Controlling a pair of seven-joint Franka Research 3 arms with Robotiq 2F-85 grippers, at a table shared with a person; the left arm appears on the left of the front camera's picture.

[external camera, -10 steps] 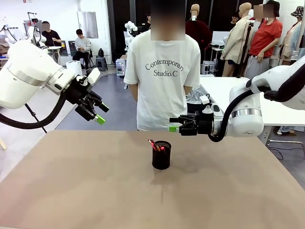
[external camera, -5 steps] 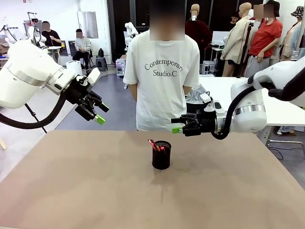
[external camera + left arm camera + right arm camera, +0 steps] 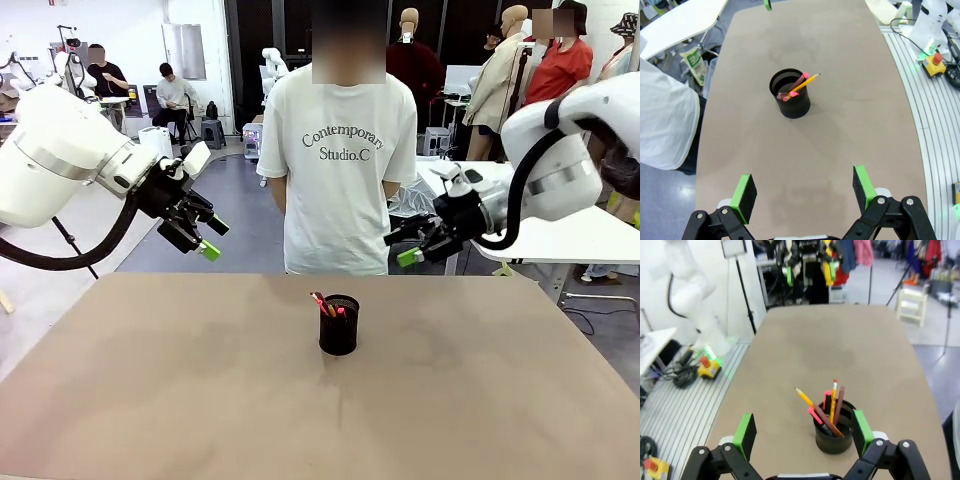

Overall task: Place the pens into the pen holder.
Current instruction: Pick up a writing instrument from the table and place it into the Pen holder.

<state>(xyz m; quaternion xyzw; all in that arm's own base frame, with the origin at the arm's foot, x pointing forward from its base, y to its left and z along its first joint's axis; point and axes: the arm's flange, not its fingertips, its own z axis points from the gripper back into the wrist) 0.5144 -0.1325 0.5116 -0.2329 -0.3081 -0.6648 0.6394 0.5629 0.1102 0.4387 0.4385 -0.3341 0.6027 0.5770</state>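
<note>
The black mesh pen holder [image 3: 339, 328] stands upright near the middle of the table. Several pens [image 3: 322, 303] lean inside it, among them a yellow pencil [image 3: 809, 80] and a reddish-brown one [image 3: 840, 404]. My left gripper [image 3: 214, 240] hangs open and empty above the table's far left edge, well away from the holder [image 3: 790, 95], which lies ahead of its green pads [image 3: 746, 192]. My right gripper [image 3: 402, 250] is open and empty too, in the air beyond the far right edge. It looks down on the holder [image 3: 834, 435] and the pens [image 3: 832, 402].
A person in a white T-shirt [image 3: 340, 150] stands at the far edge of the brown table [image 3: 200, 400], right behind the holder. A white table [image 3: 590, 235] stands to the far right. A yellow box with a red button [image 3: 933, 64] lies on the ribbed metal platform beside the table.
My right arm has drawn back to the right and away from the holder, with its gripper now tilted downward. The left arm, the holder and the pens have stayed in place.
</note>
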